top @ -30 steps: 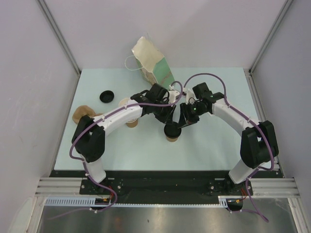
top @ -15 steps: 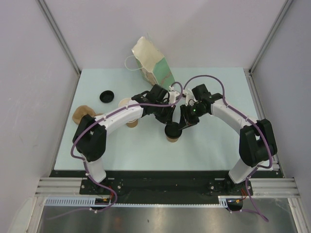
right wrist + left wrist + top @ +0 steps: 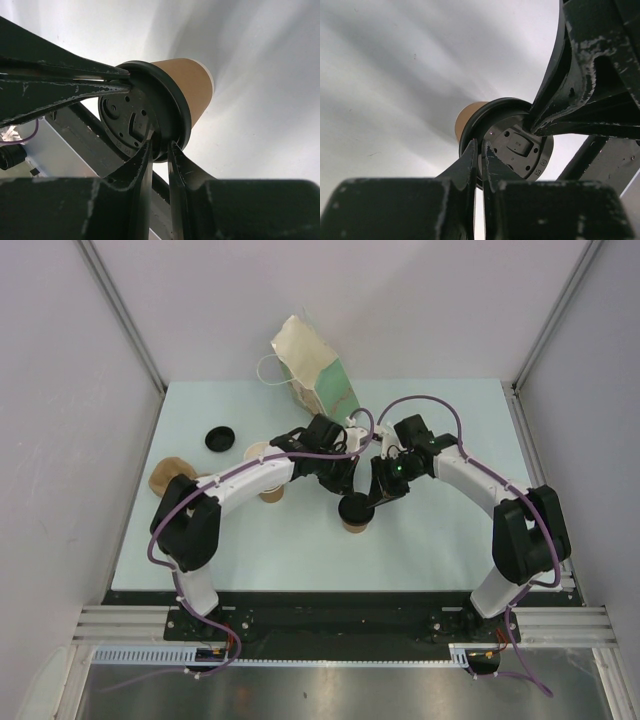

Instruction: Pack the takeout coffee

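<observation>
Now | left claw (image 3: 480, 145), right claw (image 3: 159, 145): pinched on lid (image 3: 520, 147) rim | cup (image 3: 185, 80) central on table (image 3: 430, 540), edges far

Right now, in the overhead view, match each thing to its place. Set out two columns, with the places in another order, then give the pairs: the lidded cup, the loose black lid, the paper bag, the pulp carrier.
Things:
1 lidded cup
2 loose black lid
3 paper bag
4 pulp carrier

Places:
A far edge of the table
B left edge of the table
C middle of the table
D between the carrier and the bag

Pairs: 1-C; 2-D; 3-A; 4-B
</observation>
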`<state>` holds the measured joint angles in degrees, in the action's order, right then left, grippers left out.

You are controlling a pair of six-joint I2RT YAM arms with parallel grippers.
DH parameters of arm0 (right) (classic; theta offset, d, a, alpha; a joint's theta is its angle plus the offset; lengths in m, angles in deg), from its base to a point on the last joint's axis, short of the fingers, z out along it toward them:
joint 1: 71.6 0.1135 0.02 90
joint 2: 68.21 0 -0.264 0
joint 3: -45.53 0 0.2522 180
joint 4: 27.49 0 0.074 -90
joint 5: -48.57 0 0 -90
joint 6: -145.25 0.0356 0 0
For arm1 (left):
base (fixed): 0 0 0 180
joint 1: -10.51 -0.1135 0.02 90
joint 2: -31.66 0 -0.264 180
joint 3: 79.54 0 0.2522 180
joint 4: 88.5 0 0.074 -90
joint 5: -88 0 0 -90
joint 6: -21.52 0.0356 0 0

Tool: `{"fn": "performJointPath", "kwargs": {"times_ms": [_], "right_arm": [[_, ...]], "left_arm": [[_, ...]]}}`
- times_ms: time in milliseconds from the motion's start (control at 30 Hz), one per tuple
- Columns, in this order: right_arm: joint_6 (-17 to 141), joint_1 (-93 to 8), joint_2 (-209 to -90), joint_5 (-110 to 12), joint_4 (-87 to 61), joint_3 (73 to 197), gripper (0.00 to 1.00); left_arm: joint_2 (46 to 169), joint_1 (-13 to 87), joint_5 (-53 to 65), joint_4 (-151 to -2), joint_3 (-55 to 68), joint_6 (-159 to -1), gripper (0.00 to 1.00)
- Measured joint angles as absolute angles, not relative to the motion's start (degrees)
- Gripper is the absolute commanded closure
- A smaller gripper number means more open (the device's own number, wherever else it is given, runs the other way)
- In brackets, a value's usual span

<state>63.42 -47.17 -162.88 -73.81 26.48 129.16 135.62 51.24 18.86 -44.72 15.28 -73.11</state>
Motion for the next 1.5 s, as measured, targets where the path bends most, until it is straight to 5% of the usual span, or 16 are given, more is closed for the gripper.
{"fn": "performJointPath", "kwargs": {"times_ms": [300,1000,1500], "right_arm": [[63.9,-47.2,-162.7,-73.8,25.8,128.6,0.80],[63.9,-47.2,-157.3,-76.8,25.0,127.6,0.66],[63.2,-46.6,-160.0,-77.2,25.8,127.6,0.66]], "left_arm": [[135.9,51.0,19.4,-44.8,15.3,-73.2,0.94],[131.2,51.1,20.7,-39.8,17.4,-74.5,0.55],[127.6,51.3,21.2,-39.7,8.9,-75.1,0.54]]}}
